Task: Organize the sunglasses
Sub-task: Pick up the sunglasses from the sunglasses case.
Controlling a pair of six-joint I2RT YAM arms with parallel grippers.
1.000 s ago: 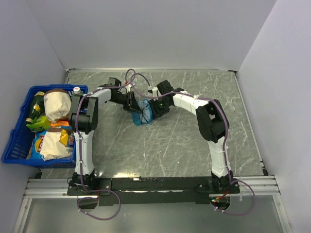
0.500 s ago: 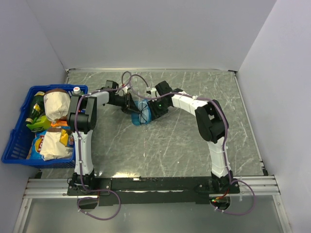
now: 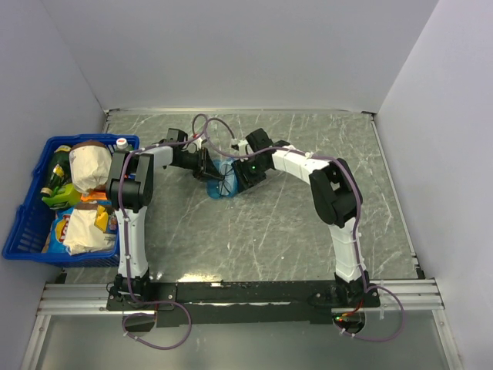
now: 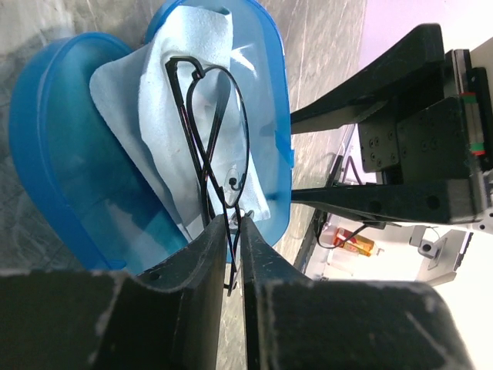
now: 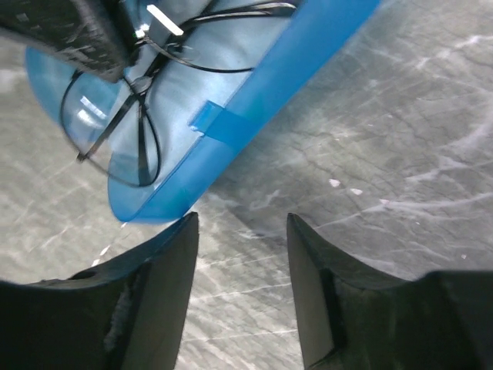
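The blue translucent case [image 4: 54, 139] lies open on the table with a light-blue cloth [image 4: 154, 116] spread inside. On the cloth rest the sunglasses [image 4: 219, 116], a thin black wire pair, folded. My left gripper [image 4: 233, 223] is shut on their wire frame at the case's near rim. My right gripper [image 5: 240, 223] stands open just beside the case's [image 5: 254, 92] outer wall, with only bare table between its fingers; the sunglasses [image 5: 115, 131] show beyond that wall. In the top view both grippers, left [image 3: 209, 169] and right [image 3: 242, 177], meet at the case [image 3: 222, 185] mid-table.
A blue basket [image 3: 23, 223] full of packaged groceries and bottles stands at the table's left edge. Grey walls close in the left, back and right sides. The arms' bases sit on the rail [image 3: 239, 291] at the near edge.
The right gripper's jaws have opened wider and it has edged closer to the case. The left gripper shifted slightly left a second ago and has held its pinch since.
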